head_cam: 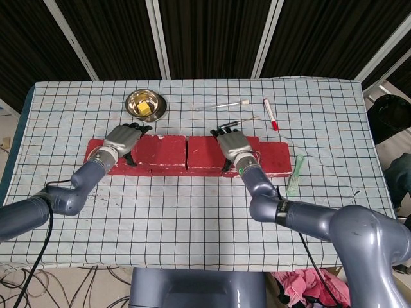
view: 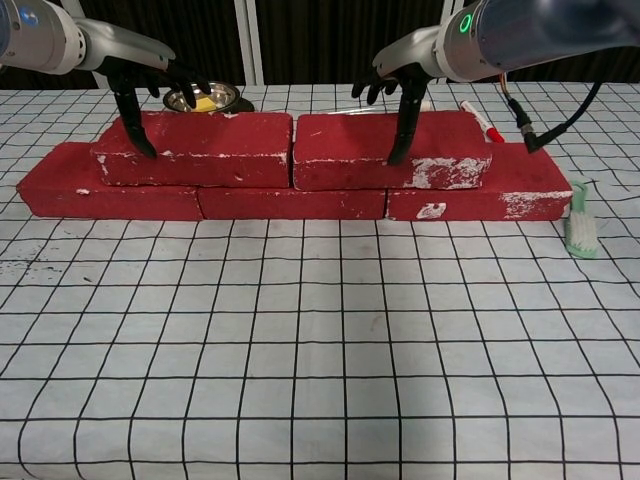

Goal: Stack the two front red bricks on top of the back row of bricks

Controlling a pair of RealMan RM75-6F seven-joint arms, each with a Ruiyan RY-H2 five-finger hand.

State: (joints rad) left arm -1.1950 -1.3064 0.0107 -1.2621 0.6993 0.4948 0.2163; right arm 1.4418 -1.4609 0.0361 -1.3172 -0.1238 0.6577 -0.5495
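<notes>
- Across the middle of the head view: back row of bricks [head_cam: 270, 157] lying end to end on the checked worktop [head_cam: 192, 212], with two red bricks on top, side by side, ends nearly touching.
- Left of centre: left top brick [view: 205, 150] resting on the row, under the open left hand [head_cam: 122, 140], fingers [view: 132, 120] down the front face, thumb side toward the back.
- Right of centre: right top brick [view: 375, 150] likewise on the row, under the open right hand [head_cam: 232, 145], one dark finger [view: 407, 115] reaching down its front face.
- Both hands open over their bricks, neither gripping.
- Upper left of the head view: metal bowl [head_cam: 146, 104] with something yellow inside, behind the bricks.
- Upper right of centre: red marker [head_cam: 270, 114] and a thin clear tube [head_cam: 225, 105], well behind the row.
- Right end of the row: green toothbrush [head_cam: 295, 174] lying just beside the last brick.
</notes>
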